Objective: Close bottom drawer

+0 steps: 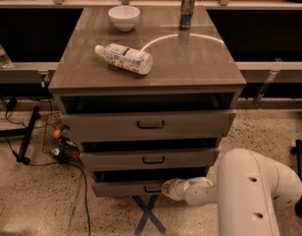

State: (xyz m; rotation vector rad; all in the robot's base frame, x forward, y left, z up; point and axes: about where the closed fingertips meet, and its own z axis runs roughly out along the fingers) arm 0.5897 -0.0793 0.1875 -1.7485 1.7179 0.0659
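The bottom drawer [122, 188] is the lowest, narrowest grey-taupe front of the cabinet, with a small black pull [151, 188]. It stands out only a little, with a dark gap above it. My gripper [166, 188] is at the end of the white arm [249, 191], which reaches in from the lower right. It rests against the drawer front just right of the pull.
On the cabinet top [190, 63] lie a plastic bottle [124, 58], a white bowl [124, 17] and a can [187, 4]. The top drawer [150, 124] and middle drawer [151, 159] stand slightly out. Cables and a wire basket [57, 136] sit left. A blue tape cross [148, 215] marks the floor.
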